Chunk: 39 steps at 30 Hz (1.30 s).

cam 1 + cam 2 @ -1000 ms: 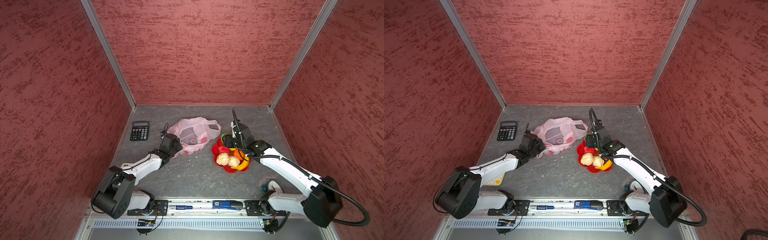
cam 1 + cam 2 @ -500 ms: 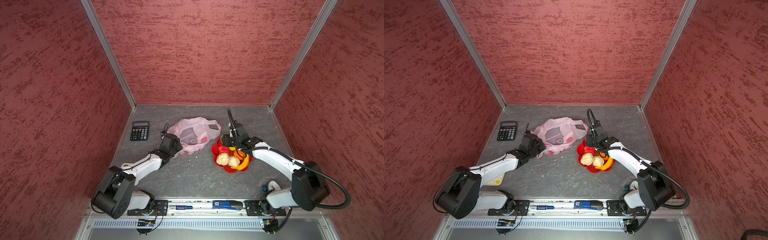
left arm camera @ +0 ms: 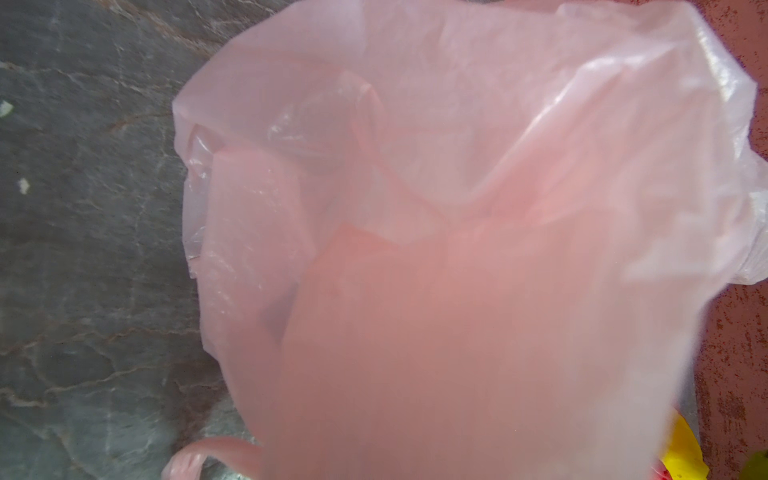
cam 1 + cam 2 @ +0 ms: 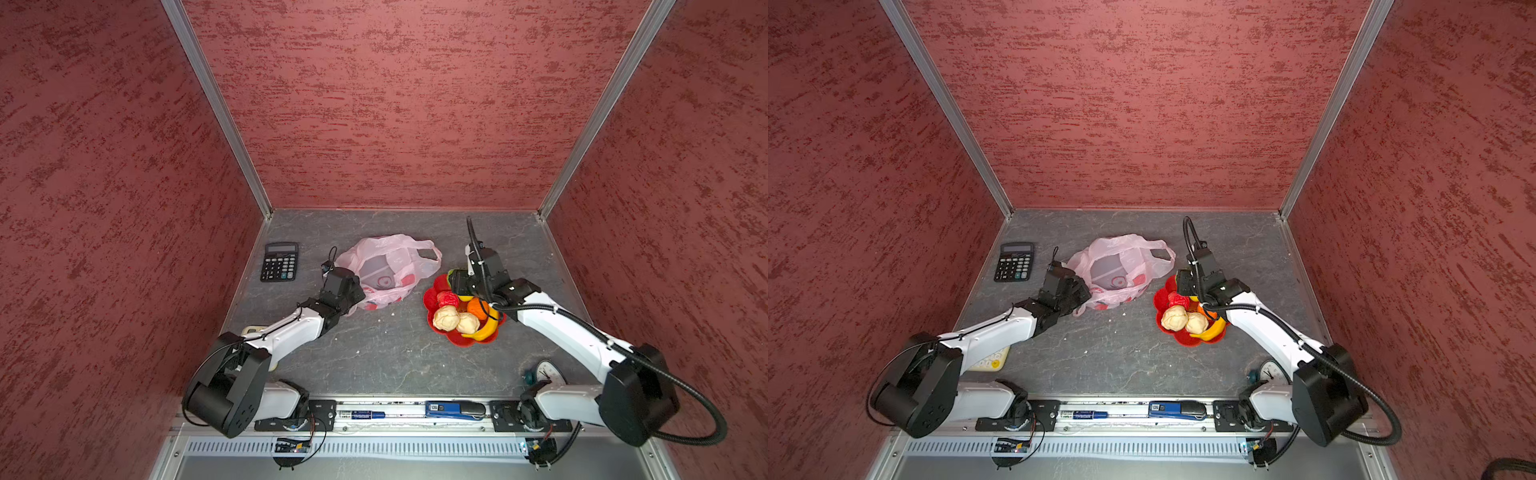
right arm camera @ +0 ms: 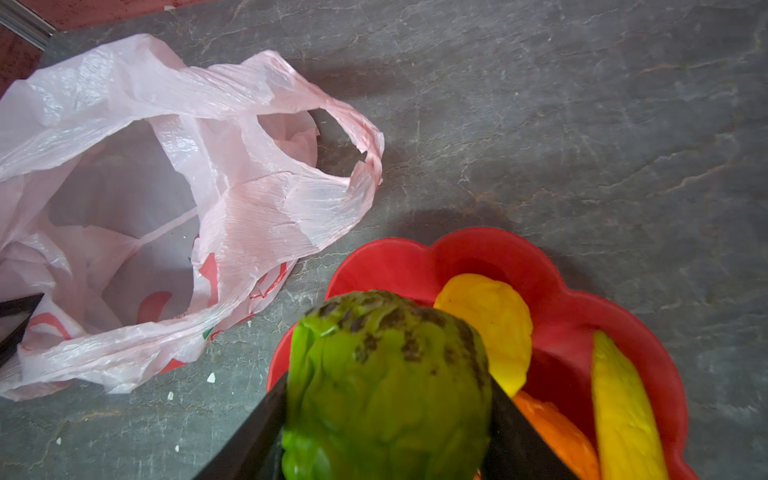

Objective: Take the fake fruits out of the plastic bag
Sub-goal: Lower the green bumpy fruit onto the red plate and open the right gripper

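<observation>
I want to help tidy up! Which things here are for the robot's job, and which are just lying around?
For the job: plastic bag; green bumpy fruit in the right gripper; banana, orange, red fruit, yellow fruit and two cream lumpy fruits, all in the red dish.
Just lying about: calculator; small clock.

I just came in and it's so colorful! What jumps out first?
The red dish heaped with toy fruits, right of the middle. Above its edge the right end effector grips a bumpy green fruit. A crumpled pink bag lies just to the dish's left.
</observation>
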Each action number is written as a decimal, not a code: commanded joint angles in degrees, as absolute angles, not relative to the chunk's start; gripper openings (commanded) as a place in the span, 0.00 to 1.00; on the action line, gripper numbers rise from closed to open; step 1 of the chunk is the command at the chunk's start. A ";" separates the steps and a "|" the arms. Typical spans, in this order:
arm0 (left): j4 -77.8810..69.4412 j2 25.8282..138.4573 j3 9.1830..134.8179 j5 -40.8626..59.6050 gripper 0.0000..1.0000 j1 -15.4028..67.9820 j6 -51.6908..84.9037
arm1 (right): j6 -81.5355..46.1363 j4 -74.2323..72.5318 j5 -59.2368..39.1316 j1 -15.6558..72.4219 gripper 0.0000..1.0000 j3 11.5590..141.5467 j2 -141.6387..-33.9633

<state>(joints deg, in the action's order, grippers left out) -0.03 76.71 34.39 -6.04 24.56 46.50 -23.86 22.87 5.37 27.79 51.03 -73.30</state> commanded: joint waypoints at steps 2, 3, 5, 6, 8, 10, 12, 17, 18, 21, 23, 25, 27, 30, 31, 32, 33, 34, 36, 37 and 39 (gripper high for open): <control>-0.08 76.37 34.63 -5.62 0.01 24.79 45.82 | -25.62 26.40 5.31 27.33 0.33 48.21 -70.63; -0.08 76.37 34.78 -5.62 0.01 24.79 45.87 | -25.83 26.45 5.26 27.33 0.33 47.54 -70.21; -0.08 76.57 34.97 -5.55 0.01 24.79 45.84 | -26.17 26.70 5.34 27.34 0.33 46.64 -69.80; -0.08 76.65 35.05 -5.51 0.01 24.79 45.80 | -26.31 26.72 5.31 27.33 0.33 46.29 -69.70; -0.07 76.73 35.11 -5.45 0.01 24.86 45.81 | -26.54 26.40 5.13 27.33 0.33 45.65 -69.61; -0.01 76.71 35.11 -5.37 0.01 24.87 45.79 | -26.78 26.21 5.09 27.33 0.33 45.28 -69.70; -0.02 76.62 35.16 -5.46 0.01 24.86 45.79 | -26.88 25.86 5.04 27.33 0.33 44.71 -69.92; 0.24 76.64 35.03 -5.61 0.01 24.87 45.85 | -27.27 24.93 5.31 27.36 0.34 43.44 -70.57; 0.29 76.49 35.02 -5.62 0.01 24.87 45.83 | -27.33 24.72 5.50 27.34 0.34 43.04 -70.58; 0.26 76.38 34.73 -5.81 0.01 24.87 45.81 | -27.68 24.26 5.63 27.33 0.36 42.19 -70.75; 0.27 76.29 34.72 -5.81 0.01 24.87 45.74 | -27.89 24.17 5.71 27.33 0.36 41.91 -70.79; 0.30 76.18 34.76 -5.80 0.01 24.87 45.78 | -27.93 24.08 5.80 27.33 0.36 41.68 -70.82; 0.33 76.18 34.73 -5.80 0.01 24.83 45.76 | -27.94 24.25 6.04 27.33 0.37 41.55 -70.83; 0.15 76.19 34.71 -5.71 0.01 24.93 45.73 | -28.10 24.35 6.20 27.33 0.39 41.38 -70.67; 0.01 76.18 34.54 -5.71 0.01 24.95 45.87 | -28.12 24.32 6.26 27.33 0.40 41.32 -70.66; 0.00 76.16 34.58 -5.64 0.01 24.96 45.82 | -28.17 24.26 6.41 27.35 0.41 41.25 -70.66; 0.00 76.20 34.54 -5.63 0.01 24.95 45.80 | -28.22 24.26 6.49 27.31 0.43 41.21 -70.62; 0.08 76.15 34.58 -5.63 0.01 24.96 45.87 | -28.19 24.26 6.50 27.30 0.44 41.12 -70.74; 0.01 76.22 34.56 -5.62 0.01 25.03 45.84 | -28.32 24.09 6.56 27.29 0.45 40.98 -70.76; 0.01 76.29 34.54 -5.62 0.01 25.04 45.87 | -28.30 24.01 6.55 27.25 0.47 40.90 -70.78; 0.00 76.29 34.59 -5.54 0.01 24.98 45.85 | -28.39 23.88 6.54 27.25 0.49 40.94 -70.79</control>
<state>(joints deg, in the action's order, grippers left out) -0.01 76.71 34.39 -5.87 24.82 46.50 -27.66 24.99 5.61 27.66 41.65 -70.87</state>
